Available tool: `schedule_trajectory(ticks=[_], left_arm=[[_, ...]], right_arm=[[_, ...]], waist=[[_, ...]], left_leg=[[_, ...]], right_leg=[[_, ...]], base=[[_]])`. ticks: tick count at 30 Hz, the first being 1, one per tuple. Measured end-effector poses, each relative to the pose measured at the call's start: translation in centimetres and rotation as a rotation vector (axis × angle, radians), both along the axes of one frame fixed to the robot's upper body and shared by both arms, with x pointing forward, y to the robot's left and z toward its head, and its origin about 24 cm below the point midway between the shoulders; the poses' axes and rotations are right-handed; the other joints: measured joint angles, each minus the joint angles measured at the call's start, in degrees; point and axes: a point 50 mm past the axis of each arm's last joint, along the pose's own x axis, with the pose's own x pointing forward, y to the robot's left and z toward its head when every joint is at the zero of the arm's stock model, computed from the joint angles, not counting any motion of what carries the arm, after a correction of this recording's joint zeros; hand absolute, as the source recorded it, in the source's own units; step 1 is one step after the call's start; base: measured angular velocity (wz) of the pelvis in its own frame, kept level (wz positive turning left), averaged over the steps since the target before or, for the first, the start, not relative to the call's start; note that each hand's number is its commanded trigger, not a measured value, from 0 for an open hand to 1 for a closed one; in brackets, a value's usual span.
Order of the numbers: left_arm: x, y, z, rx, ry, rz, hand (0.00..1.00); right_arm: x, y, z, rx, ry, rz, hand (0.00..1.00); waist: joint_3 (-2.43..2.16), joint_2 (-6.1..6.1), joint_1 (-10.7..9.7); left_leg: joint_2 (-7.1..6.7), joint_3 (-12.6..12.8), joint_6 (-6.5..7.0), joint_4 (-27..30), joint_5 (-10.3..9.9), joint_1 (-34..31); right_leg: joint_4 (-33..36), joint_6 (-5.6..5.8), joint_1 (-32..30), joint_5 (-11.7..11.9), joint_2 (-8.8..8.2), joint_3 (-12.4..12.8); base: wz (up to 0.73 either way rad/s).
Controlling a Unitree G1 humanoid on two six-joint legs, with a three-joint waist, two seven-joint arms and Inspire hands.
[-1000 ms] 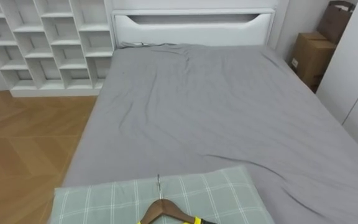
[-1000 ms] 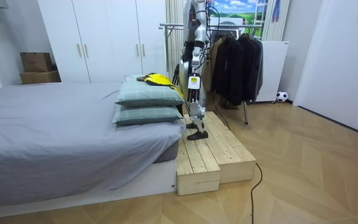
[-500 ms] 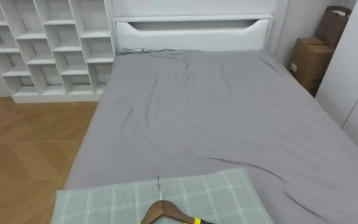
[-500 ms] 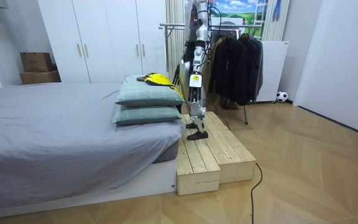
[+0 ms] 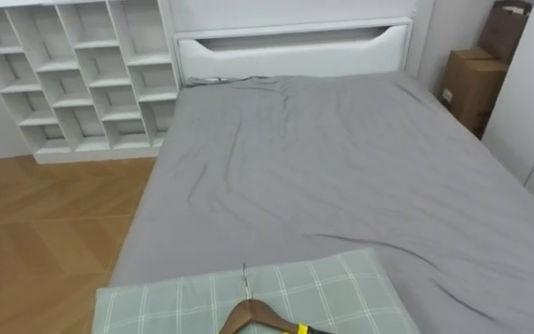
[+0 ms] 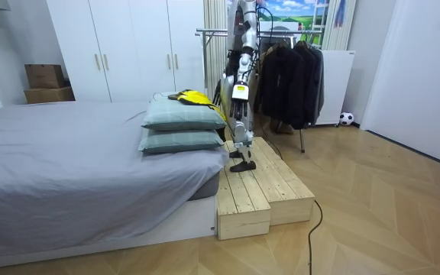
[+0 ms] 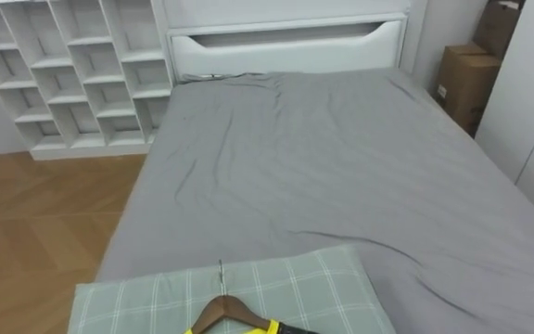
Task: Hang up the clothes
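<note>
**Left hand (image 6: 236, 93) low, hanger (image 5: 253, 315) waiting on pillow (image 5: 341, 288)**

That hand, down at the robot's side, grips nothing. The yellow garment (image 6: 193, 97) lies on its hanger atop the pillow. It would be best to grasp the hanger's neck under the hook, so the garment lifts level toward the rack (image 6: 208, 32). Since a second ago the head camera has shifted; the hanger has not moved.

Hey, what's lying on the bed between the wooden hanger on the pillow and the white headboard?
Just the pillow under the hanger, then bare wrinkled grey sheet, in both eye views.
</note>
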Motion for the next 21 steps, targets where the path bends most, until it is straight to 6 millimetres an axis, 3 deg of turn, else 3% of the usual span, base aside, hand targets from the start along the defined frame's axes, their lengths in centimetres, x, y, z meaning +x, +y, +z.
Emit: schedule_trajectory(ticks=[4, 11, 15, 21], left_arm=[[1.5, 0.5, 0.7, 0.062, -0.075, -0.014, 0.0], [6.2, 1.9, 3.7, 0.252, -0.309, -0.109, 0.0], [8.0, 2.0, 5.3, 0.351, -0.398, -0.199, 0.0], [9.5, 0.9, 6.0, 0.408, -0.432, -0.354, 0.0]], right_arm=[[-0.1, -0.3, 0.1, -0.011, 0.006, 0.019, 0.0], [0.1, -0.5, 0.1, -0.046, 0.009, 0.022, 0.0], [-0.3, -0.9, 0.2, -0.071, 0.026, 0.04, 0.0], [-0.7, -1.1, 0.3, -0.081, 0.033, 0.046, 0.0]], waist=[[-0.08, -0.22, -0.09], [-0.31, -0.79, -0.15], [-0.49, -0.78, -0.14], [-0.52, -0.83, -1.2]], left_leg=[[-0.01, 0.3, 0.01, 0.11, 0.01, 0.04], [-0.02, -0.03, 0.07, 0.06, 0.09, -0.08], [0.0, 0.35, 0.12, 0.02, 0.11, -0.06], [-0.11, 0.03, 0.15, 0.21, 0.32, -0.05]], right_leg=[[0.03, 0.0, 0.05, 0.0, -0.03, -0.1], [0.17, 0.0, -0.06, 0.0, -0.1, -0.05], [0.16, 0.0, -0.45, 0.0, -0.11, 0.35], [-0.03, 0.07, -0.04, 0.05, -0.2, -0.07]], base=[[0.0], [0.0], [-0.05], [0.02]])
